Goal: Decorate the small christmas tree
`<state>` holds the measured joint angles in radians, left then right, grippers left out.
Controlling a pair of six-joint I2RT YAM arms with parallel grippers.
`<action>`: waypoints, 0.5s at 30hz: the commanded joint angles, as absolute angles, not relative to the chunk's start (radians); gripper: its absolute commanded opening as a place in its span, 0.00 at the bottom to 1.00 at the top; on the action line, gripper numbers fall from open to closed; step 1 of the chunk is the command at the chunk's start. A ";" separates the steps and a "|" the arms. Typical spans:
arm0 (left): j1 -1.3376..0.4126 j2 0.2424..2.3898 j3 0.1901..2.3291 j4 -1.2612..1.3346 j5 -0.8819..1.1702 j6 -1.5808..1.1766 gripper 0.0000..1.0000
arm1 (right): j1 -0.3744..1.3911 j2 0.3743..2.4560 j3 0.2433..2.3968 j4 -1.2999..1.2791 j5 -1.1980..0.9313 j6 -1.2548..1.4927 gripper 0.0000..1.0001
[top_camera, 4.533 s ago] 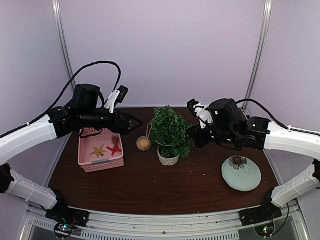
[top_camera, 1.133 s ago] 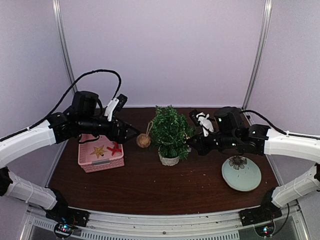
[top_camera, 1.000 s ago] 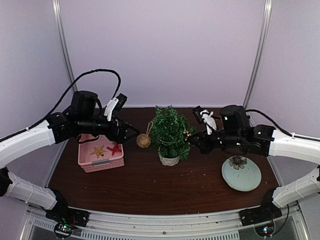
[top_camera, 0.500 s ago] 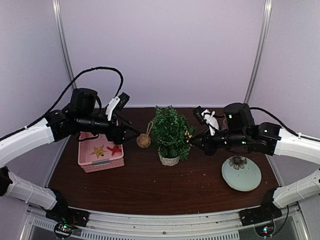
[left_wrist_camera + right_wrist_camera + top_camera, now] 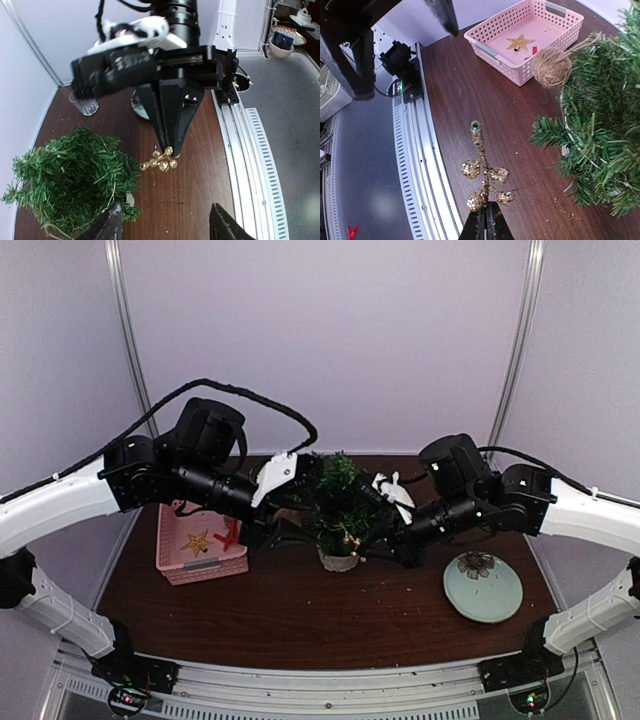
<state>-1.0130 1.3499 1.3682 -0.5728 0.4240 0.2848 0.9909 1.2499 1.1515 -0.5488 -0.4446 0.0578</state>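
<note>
The small christmas tree (image 5: 338, 498) stands in its white pot (image 5: 337, 560) at mid-table, also showing as a tree (image 5: 70, 180) in the left wrist view and as a tree (image 5: 605, 115) in the right wrist view. My right gripper (image 5: 485, 222) is shut on the stem of a gold glitter berry sprig (image 5: 482, 172). It holds that sprig (image 5: 347, 538) just in front of the tree. My left gripper (image 5: 167, 227) is open and empty, facing the sprig (image 5: 161, 161) from the tree's left front. A twine ball (image 5: 550, 67) hangs on the tree's left side.
A pink basket (image 5: 195, 552) at the left holds a gold star (image 5: 197, 541) and a red star (image 5: 230, 536). A pale green plate (image 5: 483, 590) with a flower ornament (image 5: 477, 563) sits at the right. The metal rail (image 5: 415, 150) runs along the near edge.
Both arms have swung in to the tree's front. The right gripper has come forward from the tree's right side, still holding the sprig. The left gripper has come across from beside the basket, its jaws narrower.
</note>
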 commanded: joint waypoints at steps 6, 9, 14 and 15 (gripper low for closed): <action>-1.099 1.415 1.438 -0.625 0.383 0.501 0.41 | 1.024 1.298 1.231 -0.618 -0.529 0.025 0.00; -1.111 1.425 1.444 -0.625 0.371 0.528 0.37 | 1.029 1.303 1.235 -0.611 -0.547 0.025 0.00; -1.115 1.432 1.446 -0.624 0.342 0.554 0.35 | 1.037 1.313 1.245 -0.621 -0.562 0.016 0.00; -1.115 1.433 1.447 -0.624 0.332 0.556 0.35 | 1.038 1.315 1.247 -0.621 -0.563 0.014 0.00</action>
